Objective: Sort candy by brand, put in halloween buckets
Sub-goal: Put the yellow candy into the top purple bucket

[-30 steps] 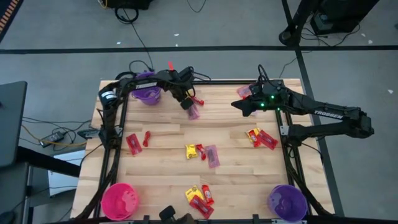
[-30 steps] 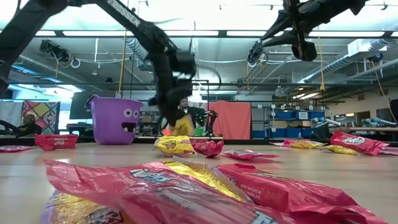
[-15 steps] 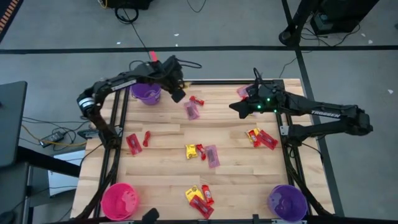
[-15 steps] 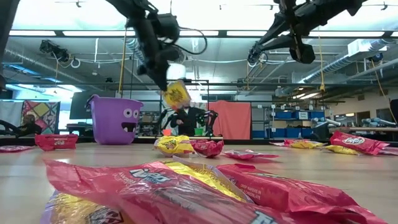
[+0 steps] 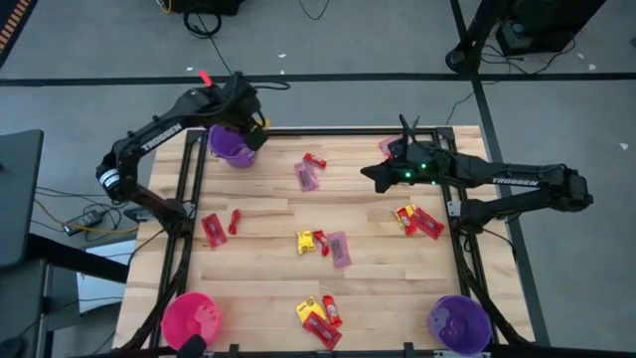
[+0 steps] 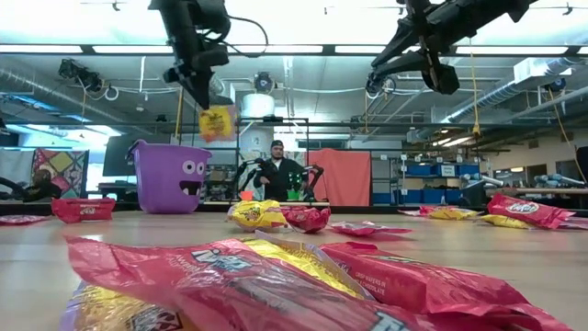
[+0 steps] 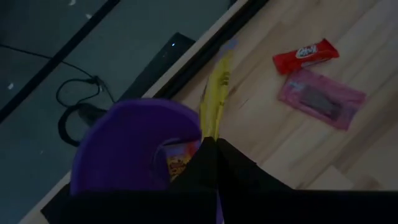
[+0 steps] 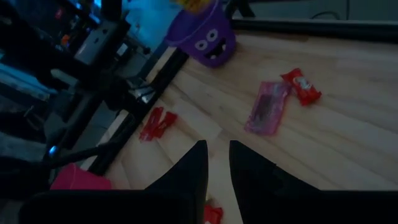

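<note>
My left gripper (image 5: 252, 131) is shut on a yellow candy packet (image 6: 216, 121) and hovers beside the far-left purple bucket (image 5: 234, 147), which also shows in the left wrist view (image 7: 124, 146). A yellow packet lies inside that bucket (image 7: 177, 163). My right gripper (image 5: 370, 177) is open and empty, above the table's far right part. A hot pink bucket (image 5: 192, 320) stands at the near left corner and a second purple bucket (image 5: 459, 323) at the near right corner. Candy lies flat in small groups over the table. My left gripper pinches the yellow packet by its upper end (image 7: 212, 132) between its two fingers, coming from above. The packet hangs below the fingers, lifted clear of the table, above the top of the purple bucket's rim (image 6: 170, 147) and just to its right in the low view.
A red bar (image 5: 315, 160) and a mauve packet (image 5: 307, 177) lie near the far edge. Mixed candy lies at the centre (image 5: 323, 244), left (image 5: 221, 227), right (image 5: 417, 220) and near edge (image 5: 320, 316). A person (image 6: 276, 170) stands beyond the table.
My left gripper has risen from the table by the mauve packet with the yellow packet and has gone toward the table's far left corner, up to the purple bucket. The packet is lifted clear and hangs. My right gripper has drifted a little toward the left.
</note>
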